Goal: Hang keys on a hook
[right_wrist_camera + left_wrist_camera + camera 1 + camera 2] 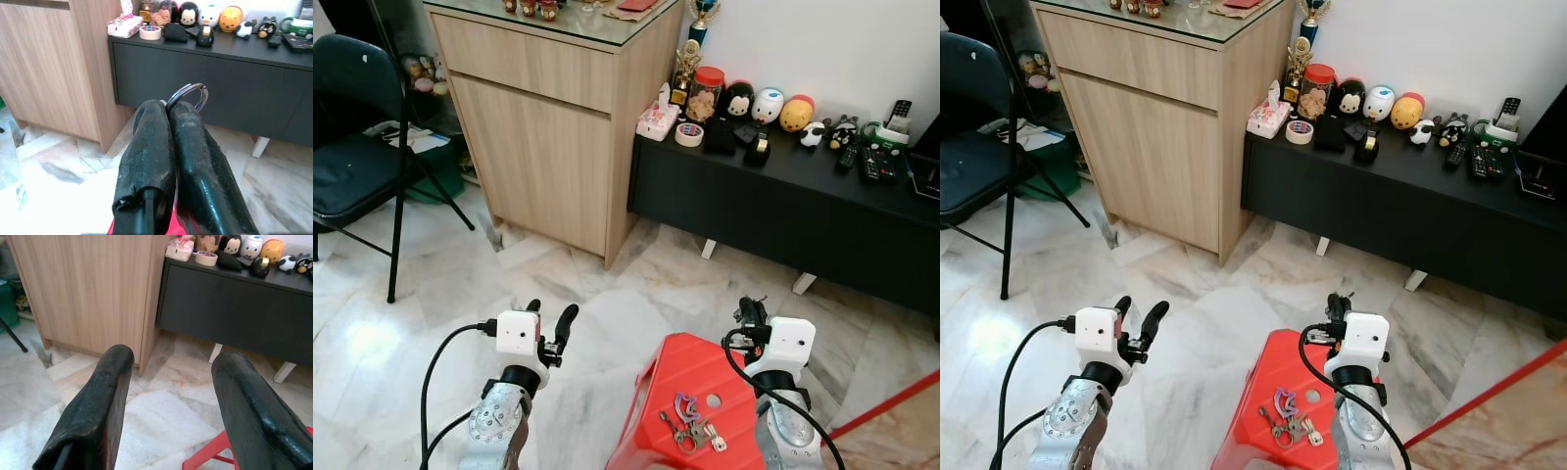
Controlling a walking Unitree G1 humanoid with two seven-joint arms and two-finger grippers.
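Right claw [168, 110] clamped on silver metal key ring [188, 94]; left claw [171, 367] open, empty. Second key bunch [690, 426] on red plastic stool [661, 387], lower frame. Hanging undone, hook unseen.

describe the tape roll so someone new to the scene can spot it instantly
Find the long black low cabinet against the white wall, right of the tall wooden cabinet. At its left end, beside the pink tissue pack, the tape roll lies flat. It is the one pale ring with an open centre among the round toy figures.
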